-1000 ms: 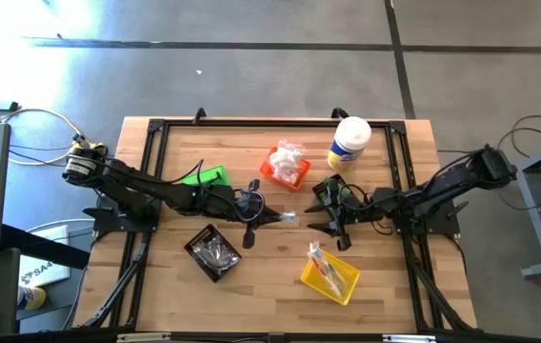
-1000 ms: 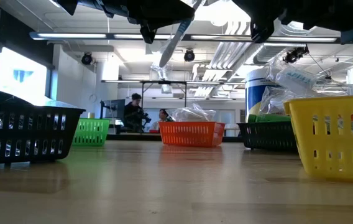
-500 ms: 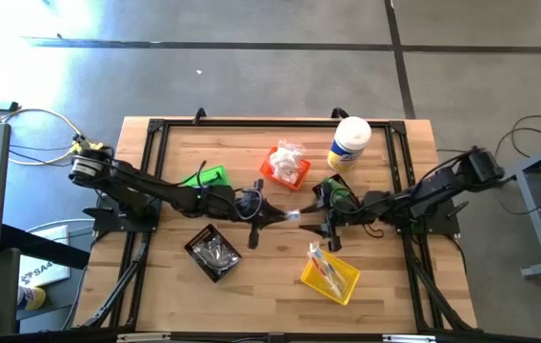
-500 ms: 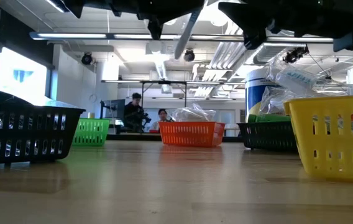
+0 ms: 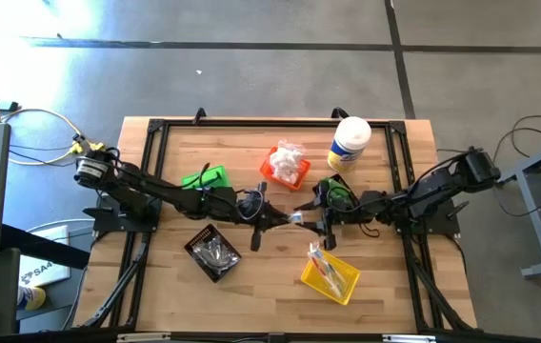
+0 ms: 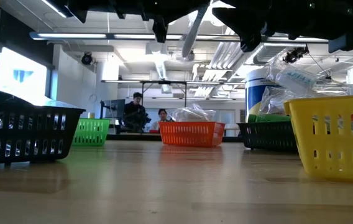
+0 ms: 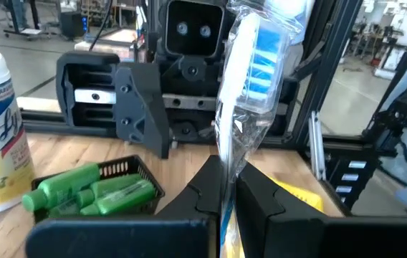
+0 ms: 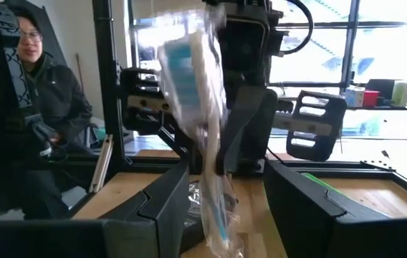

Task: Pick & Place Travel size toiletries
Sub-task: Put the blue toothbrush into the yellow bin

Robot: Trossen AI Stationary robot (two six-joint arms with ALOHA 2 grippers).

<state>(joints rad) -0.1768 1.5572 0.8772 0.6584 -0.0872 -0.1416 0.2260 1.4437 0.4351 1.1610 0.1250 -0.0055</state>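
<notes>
One travel toiletry, a clear-wrapped stick with a blue and white inside (image 7: pixel 250 68), is up in the air over the table's middle (image 5: pixel 296 217). My left gripper (image 5: pixel 284 217) is shut on it. My right gripper (image 5: pixel 316 220) faces the left one and is open. Its two fingers stand on either side of the wrapper and do not touch it. Green tubes lie in a black bin (image 7: pixel 99 190) by the right arm. My left gripper pinches the stick partway along its handle between its two fingers, reaching level from the table's left. The stick stands roughly upright, crosswise to the fingers, head up. It is lifted clear of the table and slants in the low view (image 6: pixel 192 28).
An orange bin with white packets (image 5: pixel 285 165), a green bin (image 5: pixel 206 177), a black bin with clear packets (image 5: pixel 213 252) and a yellow bin with sticks (image 5: pixel 330 274) ring the centre. The white-lidded canister (image 5: pixel 350 143) stands at the far right. People are in the room behind.
My left gripper has carried the wrapped stick toward the table's right and a little up. My right gripper, still open, has moved toward the table's left until its fingers flank the stick.
</notes>
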